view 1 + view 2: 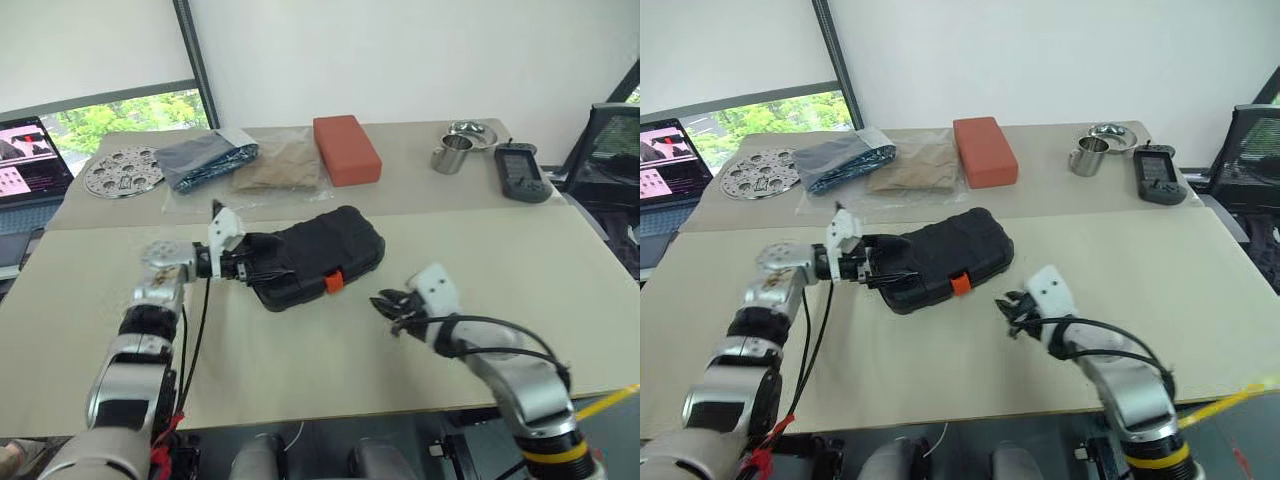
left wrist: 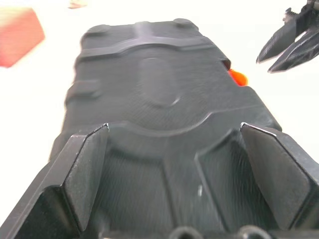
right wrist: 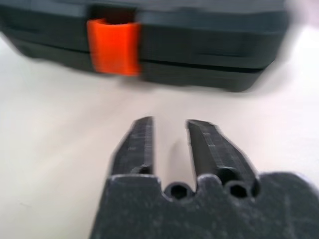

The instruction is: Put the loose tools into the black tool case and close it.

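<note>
The black tool case (image 1: 320, 250) lies shut in the middle of the near table, with its orange latch (image 1: 335, 282) on the side facing me. My left gripper (image 1: 262, 262) is at the case's left end, open wide, its fingers (image 2: 82, 169) spread over the lid (image 2: 159, 89). My right gripper (image 1: 388, 305) hovers over the bare tabletop just right of the latch (image 3: 112, 46), pointing at the case front. It is open by a narrow gap with nothing between its fingers (image 3: 137, 144). The loose tools are out of view.
On the far table sit an orange-red box (image 1: 346, 148), a clear bag of fabric items (image 1: 240, 165), a perforated metal disc (image 1: 122, 172), a steel cup (image 1: 452, 155), a bowl (image 1: 472, 131) and a dark handheld device (image 1: 522, 170). A laptop (image 1: 30, 160) stands far left.
</note>
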Motion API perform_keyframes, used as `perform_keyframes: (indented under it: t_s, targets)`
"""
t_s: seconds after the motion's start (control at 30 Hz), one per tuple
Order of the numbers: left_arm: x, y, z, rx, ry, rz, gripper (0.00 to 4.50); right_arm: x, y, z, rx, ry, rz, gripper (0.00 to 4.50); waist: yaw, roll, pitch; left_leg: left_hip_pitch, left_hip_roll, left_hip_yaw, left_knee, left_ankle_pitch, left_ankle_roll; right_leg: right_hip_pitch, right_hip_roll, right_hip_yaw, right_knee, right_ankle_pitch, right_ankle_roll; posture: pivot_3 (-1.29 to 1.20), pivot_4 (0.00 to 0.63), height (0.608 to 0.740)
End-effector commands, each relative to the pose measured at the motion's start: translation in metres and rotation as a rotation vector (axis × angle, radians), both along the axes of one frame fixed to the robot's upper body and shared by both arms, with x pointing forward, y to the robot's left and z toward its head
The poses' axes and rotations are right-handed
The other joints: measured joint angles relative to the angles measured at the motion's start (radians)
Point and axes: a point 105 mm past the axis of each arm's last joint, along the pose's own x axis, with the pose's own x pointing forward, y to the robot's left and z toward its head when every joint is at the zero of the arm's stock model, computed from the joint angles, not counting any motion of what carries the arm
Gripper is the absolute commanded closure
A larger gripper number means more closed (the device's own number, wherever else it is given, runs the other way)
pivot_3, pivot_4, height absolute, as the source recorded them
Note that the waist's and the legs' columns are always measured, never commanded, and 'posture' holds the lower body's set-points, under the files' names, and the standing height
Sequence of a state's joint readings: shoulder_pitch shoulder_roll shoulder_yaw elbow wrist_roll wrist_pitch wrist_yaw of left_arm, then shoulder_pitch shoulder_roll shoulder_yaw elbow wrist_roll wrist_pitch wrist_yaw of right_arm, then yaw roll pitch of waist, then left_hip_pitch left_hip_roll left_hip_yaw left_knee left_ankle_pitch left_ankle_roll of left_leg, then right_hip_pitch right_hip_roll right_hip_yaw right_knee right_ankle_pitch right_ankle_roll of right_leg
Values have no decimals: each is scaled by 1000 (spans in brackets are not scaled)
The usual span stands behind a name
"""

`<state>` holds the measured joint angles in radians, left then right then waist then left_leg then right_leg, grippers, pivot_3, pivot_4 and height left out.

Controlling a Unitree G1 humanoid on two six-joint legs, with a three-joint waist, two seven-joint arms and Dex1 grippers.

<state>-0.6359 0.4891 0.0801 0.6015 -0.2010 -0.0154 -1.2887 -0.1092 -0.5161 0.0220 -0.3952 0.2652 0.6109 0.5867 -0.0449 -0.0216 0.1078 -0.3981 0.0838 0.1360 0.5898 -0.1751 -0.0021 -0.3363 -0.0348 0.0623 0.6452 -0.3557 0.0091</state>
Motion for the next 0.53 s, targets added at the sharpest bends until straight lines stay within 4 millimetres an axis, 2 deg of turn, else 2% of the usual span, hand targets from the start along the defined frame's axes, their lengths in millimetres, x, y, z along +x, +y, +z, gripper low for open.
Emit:
perform_keyframes:
  t_s: [0.03,0.1,0.13,0.2,0.37,0.53]
  targets:
    - [-16,18,7,-33,-16,113,0,1,-16,9,34,-72,62,1589,3,0,0,0,0,0,0,0,0,0,0,0,0,0,0,0,150,740]
    - [-32,28,2,-29,-10,185,0,1,-33,4,31,-82,68,989,3,1,1,0,0,1,0,0,0,0,0,1,0,0,0,0,150,740]
    - [-42,34,-2,-22,0,219,0,0,-41,1,24,-86,72,522,4,1,1,1,0,1,0,0,0,1,-1,2,0,0,0,0,150,740]
    - [-59,45,-10,0,18,292,0,-4,-53,-4,24,-90,85,43,5,1,1,1,0,2,0,-1,1,2,-3,3,-2,0,0,0,150,740]
    - [-88,65,-41,93,55,462,0,-9,-77,-9,46,-100,97,43,19,2,4,2,-1,2,0,-2,2,3,-6,3,-3,1,1,0,150,740]
    - [-98,64,-59,69,101,514,0,-12,-81,-9,75,-78,122,43,27,1,6,8,-1,2,-2,-5,-1,10,-10,5,-5,1,1,0,150,740]
